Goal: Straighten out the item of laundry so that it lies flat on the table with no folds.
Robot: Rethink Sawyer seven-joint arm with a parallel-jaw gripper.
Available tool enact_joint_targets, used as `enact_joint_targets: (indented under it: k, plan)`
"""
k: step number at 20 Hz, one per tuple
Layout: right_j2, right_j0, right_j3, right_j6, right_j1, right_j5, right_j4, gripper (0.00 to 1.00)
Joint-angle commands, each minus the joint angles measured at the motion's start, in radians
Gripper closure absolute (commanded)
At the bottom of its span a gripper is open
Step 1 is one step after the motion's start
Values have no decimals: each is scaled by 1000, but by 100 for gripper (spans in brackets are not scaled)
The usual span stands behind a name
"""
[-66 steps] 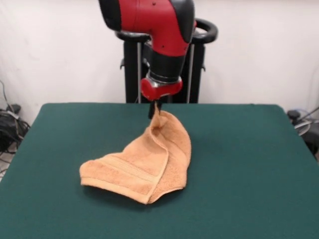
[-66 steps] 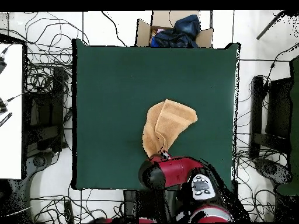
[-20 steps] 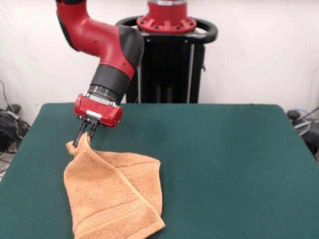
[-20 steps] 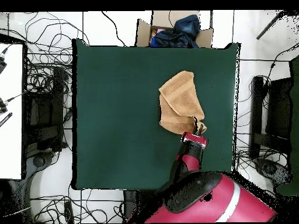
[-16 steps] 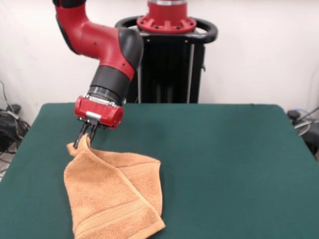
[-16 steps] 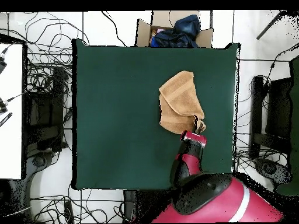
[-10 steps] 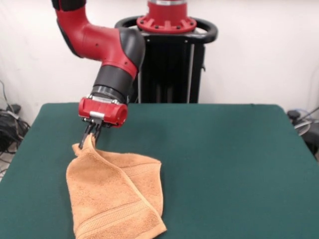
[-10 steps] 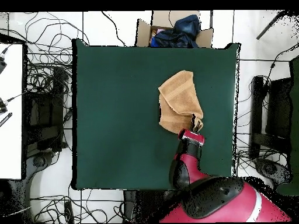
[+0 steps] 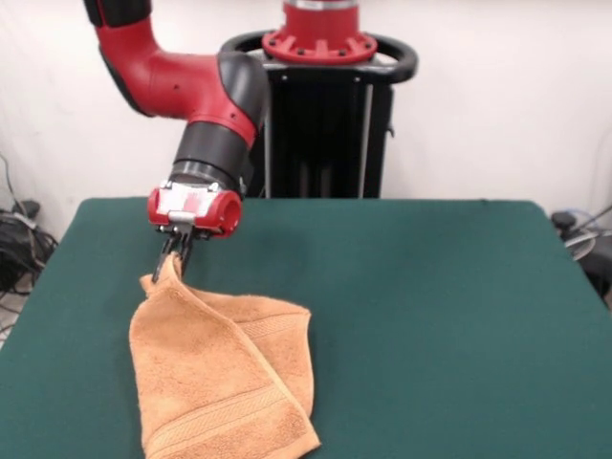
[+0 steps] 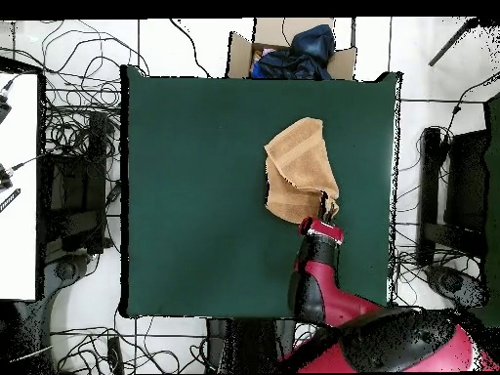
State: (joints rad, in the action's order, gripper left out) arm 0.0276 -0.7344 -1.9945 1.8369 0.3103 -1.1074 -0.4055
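Here the gripper (image 9: pixel 175 260) is pinched tight on one raised corner of the peach terry towel (image 9: pixel 225 373), lifting that tip off the green table (image 9: pixel 440 316). The towel's remaining cloth lies folded over itself, a woven border band crossing its near end.

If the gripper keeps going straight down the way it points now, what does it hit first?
The gripper is shut on a raised corner of the towel. Straight down, it would probably press that corner onto the green table beneath; depth is hard to judge.
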Motion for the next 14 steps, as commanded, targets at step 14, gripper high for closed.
enact_joint_targets:
  k: [14]
  plan:
    - [320, -283, 203, 427, -24, 282, -420, 100]
